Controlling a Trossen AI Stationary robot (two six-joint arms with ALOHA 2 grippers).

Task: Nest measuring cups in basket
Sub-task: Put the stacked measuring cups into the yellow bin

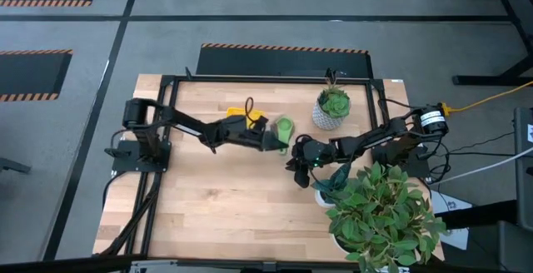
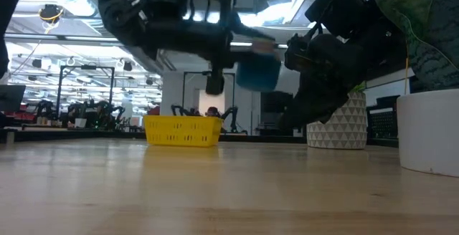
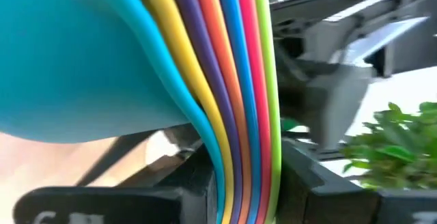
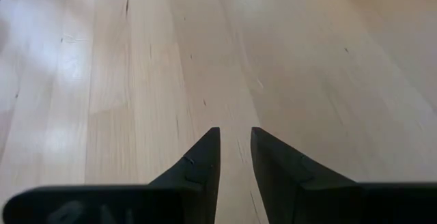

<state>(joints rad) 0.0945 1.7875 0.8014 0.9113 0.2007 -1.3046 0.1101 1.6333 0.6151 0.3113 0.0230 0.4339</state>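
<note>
High view: your left pincer [image 1: 279, 137] held nested measuring cups [image 1: 284, 128] just right of basket [image 1: 250, 116], not yet in it.
Low view: cups aloft above desk [image 2: 215, 185].
Left wrist: fingers clamped stacked handles.
Right wrist: right pincer [image 4: 235, 145] slightly parted, empty.

- The measuring cups [image 3: 225, 80] stacked together show handles in bands of light blue, yellow, purple, orange, blue, red and green; the outermost bowl is light blue.
- Seen from above, the top cup [image 1: 284, 128] is green.
- The basket [image 2: 182, 130] is yellow.
- The plant pot [image 2: 343, 126] is white with a grey triangle pattern; its plant [image 1: 335, 101] is green.
- A larger pot [image 2: 430, 131] is plain white, under green leaves [image 1: 383, 215].
- The table [image 1: 233, 198] is pale wood with fine grain lines.
- Both arms are black, as are the right gripper [image 4: 235, 157] fingers.
- The floor [image 1: 250, 15] is grey, with orange-and-black striped tape.
</note>
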